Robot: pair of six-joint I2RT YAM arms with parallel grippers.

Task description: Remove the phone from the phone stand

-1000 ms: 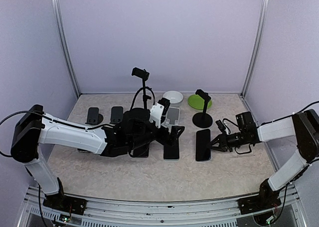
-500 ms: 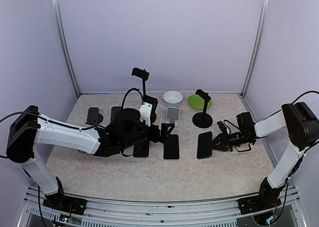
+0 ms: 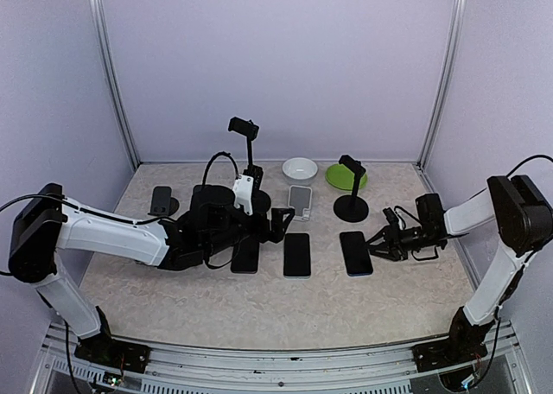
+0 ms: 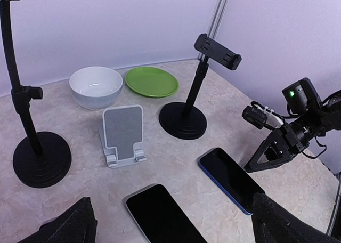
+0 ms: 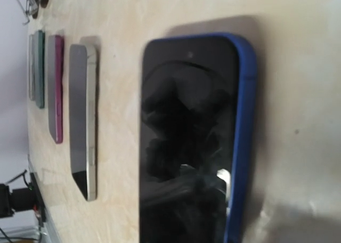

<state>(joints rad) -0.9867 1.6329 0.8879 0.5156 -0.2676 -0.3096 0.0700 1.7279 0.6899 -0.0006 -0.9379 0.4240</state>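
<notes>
Both hands are spread: the right hand (image 3: 378, 246) just beside the blue phone (image 3: 355, 252) flat on the worktop (image 3: 259, 308), the left hand (image 3: 278, 225) near the grey stand (image 3: 300, 200).

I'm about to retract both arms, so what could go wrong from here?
1. The right gripper sits low, right beside the blue phone; a sideways pull could shove it.
2. The left gripper hangs open near the silver-edged phone and the tall black stand; a wide swing might tip that stand.
</notes>
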